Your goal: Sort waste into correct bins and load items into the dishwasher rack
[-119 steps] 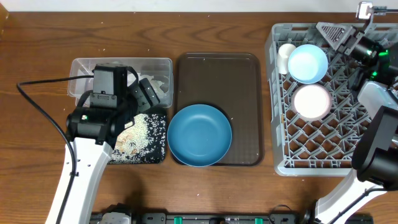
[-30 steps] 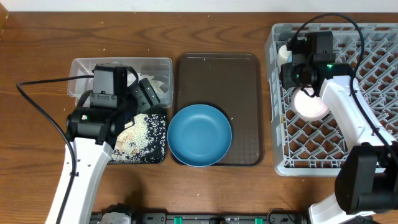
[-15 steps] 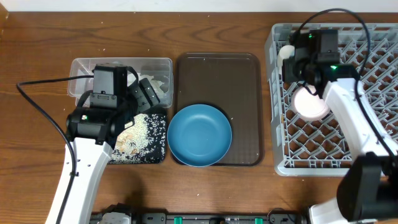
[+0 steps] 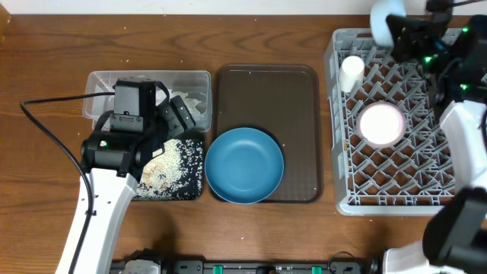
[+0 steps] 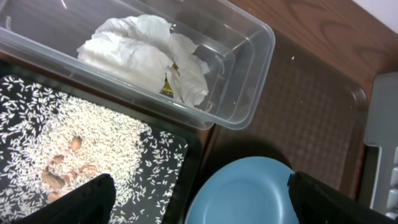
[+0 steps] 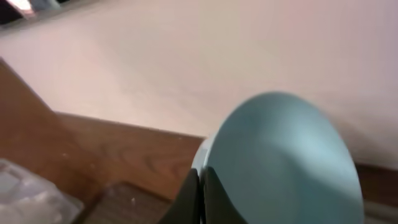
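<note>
The crumpled white tissue paper is lying in the clear plastic tub, loose grainy rice is covering the shallow black tray, and the small white cup and glossy pink-rimmed white bowl are sitting in the grey pegged rack. The right gripper is pinching the rim of the smooth light-blue bowl above the rack's far edge, while the large deep-blue bowl is waiting on the textured brown tray near the left gripper, whose fingers are standing wide and empty
</note>
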`<state>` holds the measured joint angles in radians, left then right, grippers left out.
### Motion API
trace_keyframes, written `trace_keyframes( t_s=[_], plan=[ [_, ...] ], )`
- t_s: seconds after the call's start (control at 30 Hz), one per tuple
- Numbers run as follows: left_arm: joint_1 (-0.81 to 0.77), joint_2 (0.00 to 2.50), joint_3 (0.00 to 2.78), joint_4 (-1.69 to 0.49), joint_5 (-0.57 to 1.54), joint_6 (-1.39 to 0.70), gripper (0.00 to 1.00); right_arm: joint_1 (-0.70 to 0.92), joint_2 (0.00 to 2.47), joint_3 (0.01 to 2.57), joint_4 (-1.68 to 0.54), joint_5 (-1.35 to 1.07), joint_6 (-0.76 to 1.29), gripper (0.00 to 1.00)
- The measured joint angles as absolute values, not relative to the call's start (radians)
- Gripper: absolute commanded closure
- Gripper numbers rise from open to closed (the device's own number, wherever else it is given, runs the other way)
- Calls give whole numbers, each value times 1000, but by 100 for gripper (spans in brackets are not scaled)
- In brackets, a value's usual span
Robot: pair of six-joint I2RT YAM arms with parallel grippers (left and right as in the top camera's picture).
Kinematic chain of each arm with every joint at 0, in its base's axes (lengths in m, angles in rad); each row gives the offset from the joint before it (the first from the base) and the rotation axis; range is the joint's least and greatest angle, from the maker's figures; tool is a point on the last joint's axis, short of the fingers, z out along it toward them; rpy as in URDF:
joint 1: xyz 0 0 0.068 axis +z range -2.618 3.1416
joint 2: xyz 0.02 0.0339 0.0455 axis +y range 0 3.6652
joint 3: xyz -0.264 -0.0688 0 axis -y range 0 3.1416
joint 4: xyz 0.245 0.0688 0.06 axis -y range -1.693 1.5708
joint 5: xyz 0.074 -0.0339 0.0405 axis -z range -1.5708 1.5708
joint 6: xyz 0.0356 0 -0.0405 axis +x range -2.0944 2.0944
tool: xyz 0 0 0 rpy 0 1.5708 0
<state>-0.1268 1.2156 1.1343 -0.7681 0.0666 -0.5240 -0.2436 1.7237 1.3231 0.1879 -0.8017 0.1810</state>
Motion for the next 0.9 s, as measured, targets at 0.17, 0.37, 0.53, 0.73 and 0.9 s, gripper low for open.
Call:
trace_keyframes(
  t_s=[0.17,0.37,0.53,0.73,0.9],
  plan=[
    [-127,1216,1134,-769,67,-524,9,-306,1902,1322,522,-990,336,99],
    [-127,1216,1134,-769,67,-524,9,-366,2075,1319,783,-1100,546,99],
    [-127,1216,1134,-769,67,-524,9,-380,2157,1319,824,-1141,615,99],
    [-127,1216,1134,-769,67,-524,9,-379,2207,1319,881,-1180,646,99],
    [-127,1216,1134,-769,67,-524,9,-379,2218,1318,1077,-1178,759,99]
  ],
)
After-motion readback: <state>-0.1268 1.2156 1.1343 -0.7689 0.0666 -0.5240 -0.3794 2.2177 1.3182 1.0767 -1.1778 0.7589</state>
